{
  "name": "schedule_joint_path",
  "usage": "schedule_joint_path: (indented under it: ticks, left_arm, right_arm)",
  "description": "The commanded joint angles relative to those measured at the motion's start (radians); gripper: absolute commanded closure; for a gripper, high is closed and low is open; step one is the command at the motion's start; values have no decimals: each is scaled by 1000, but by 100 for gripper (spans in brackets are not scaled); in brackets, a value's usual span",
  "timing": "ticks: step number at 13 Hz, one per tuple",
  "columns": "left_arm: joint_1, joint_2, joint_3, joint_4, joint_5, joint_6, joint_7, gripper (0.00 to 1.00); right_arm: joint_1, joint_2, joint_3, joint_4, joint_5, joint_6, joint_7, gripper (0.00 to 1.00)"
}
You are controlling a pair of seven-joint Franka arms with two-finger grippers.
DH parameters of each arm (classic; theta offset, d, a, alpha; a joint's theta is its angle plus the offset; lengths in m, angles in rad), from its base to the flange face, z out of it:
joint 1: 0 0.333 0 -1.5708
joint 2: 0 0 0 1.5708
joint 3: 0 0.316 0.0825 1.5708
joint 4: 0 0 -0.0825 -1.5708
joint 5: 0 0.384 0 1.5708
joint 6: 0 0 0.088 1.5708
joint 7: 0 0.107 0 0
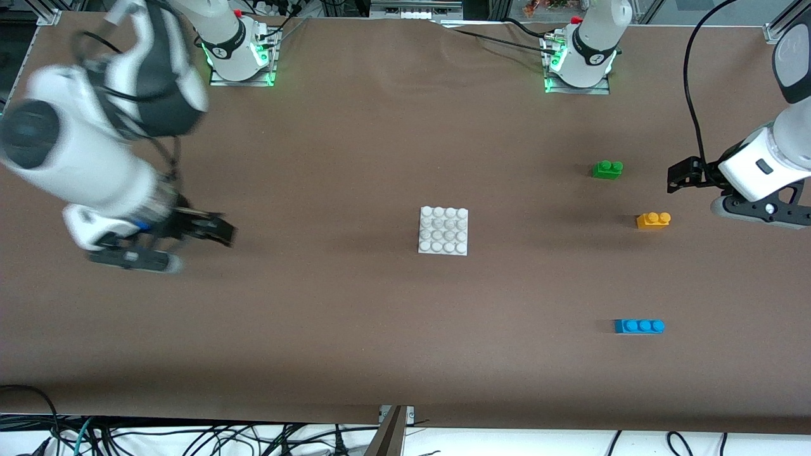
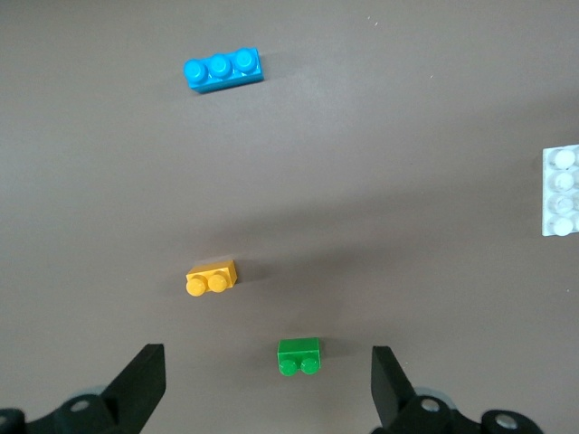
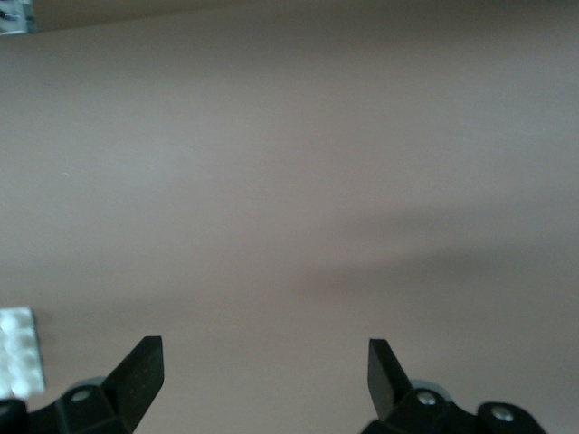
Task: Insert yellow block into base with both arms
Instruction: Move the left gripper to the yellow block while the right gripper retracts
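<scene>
Studded yellow block lies apart from square white base.

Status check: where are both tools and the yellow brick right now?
Left tool open, empty, over the table's left-arm end. Right tool open, empty, at the right-arm end. Small orange-yellow plastic two-stud brick untouched on the table, apart from the flat white studded square base. Nothing between them.

A robotics lab bench. A wide table under a brown cloth has two white robot arms bolted along one edge on metal plates with green lights. Aluminium framing stands at the table's corners, and black cables tangle on the floor just beside the table's other long edge.
</scene>
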Motion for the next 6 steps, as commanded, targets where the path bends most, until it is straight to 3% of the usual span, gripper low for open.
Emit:
schedule_joint_path:
  ticks: [1, 3, 4, 6]
  left_arm:
    - [30, 46, 6, -3, -14, 48, 9, 0]
    - [31, 79, 14, -7, -11, 57, 9, 0]
    - [34, 96, 30, -8, -11, 72, 10, 0]
    - [59, 128, 40, -16, 5, 102, 18, 0]
  right_arm:
    - [-148, -163, 73, -109, 3, -65, -85, 0]
    - [-222, -248, 95, -157, -20, -111, -145, 0]
    - [-245, -269, 107, -158, -71, -139, -144, 0]
    - [-307, -309, 199, -161, -139, -167, -138, 0]
